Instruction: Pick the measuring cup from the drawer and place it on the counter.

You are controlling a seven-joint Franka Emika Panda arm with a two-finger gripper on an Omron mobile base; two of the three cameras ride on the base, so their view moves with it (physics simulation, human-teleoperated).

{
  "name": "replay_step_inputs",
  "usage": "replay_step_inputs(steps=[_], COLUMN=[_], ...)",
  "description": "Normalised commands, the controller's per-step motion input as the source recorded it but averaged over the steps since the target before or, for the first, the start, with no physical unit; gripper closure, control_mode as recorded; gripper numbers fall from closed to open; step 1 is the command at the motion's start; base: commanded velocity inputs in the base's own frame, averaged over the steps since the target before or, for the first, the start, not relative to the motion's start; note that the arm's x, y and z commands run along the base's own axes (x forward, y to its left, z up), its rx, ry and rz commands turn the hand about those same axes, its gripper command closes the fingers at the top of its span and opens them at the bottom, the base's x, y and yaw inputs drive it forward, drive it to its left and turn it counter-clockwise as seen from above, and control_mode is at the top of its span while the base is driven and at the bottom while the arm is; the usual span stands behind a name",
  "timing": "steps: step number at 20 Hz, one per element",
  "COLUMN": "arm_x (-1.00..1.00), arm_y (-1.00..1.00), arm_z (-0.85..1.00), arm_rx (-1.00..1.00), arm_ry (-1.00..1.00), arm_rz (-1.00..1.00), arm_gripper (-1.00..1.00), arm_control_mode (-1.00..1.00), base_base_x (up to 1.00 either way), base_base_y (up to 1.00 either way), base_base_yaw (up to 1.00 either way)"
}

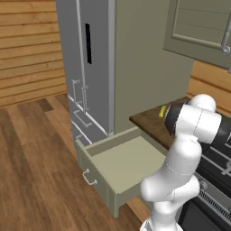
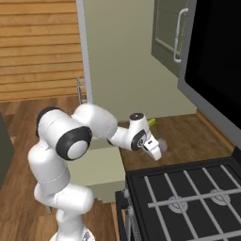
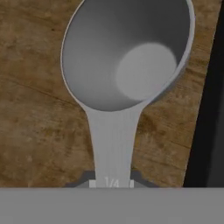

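The cup (image 3: pixel 127 61) is seen close up in the hand view, bowl open toward the camera, handle running down to the bottom edge where it is marked "1/4". The handle end sits between the finger tips (image 3: pixel 85 178), which are barely visible on either side of it; the handle appears clamped, though contact itself is hidden by the lower band.

In the right base view the gripper (image 2: pixel 157 149) is held over the counter (image 2: pixel 197 136), just beside the stove (image 2: pixel 188 197) edge, with the cup showing as a faint grey shape (image 2: pixel 163 143) at its tip. Whether the bowl touches the wood cannot be told (brown grain is seen directly behind it in the hand view, with the dark stove edge along the right).

The drawer (image 1: pixel 122 162) is pulled fully out below the counter end, next to the fridge (image 1: pixel 85 67). A banana (image 1: pixel 162 111) lies on the counter behind the arm, near the wall.
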Motion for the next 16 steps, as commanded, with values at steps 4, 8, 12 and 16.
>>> replay_step_inputs(steps=[4,8,12,16], arm_x=[0.47,0.20,-0.16,-0.25], arm_y=[0.00,0.00,0.00,0.19], arm_z=[-0.60,-0.13,0.24,0.45], arm_rx=[0.00,0.00,0.00,-0.07], arm_ry=[0.00,-0.03,-0.16,-0.17], arm_rz=[0.00,0.00,0.00,0.00], arm_gripper=[1.00,-1.00,-1.00,-1.00], arm_control_mode=[-1.00,-1.00,-1.00,-1.00], base_base_x=[0.00,0.00,0.00,0.00], base_base_y=[0.00,0.00,0.00,0.00], base_base_yaw=[0.00,0.00,0.00,0.00])
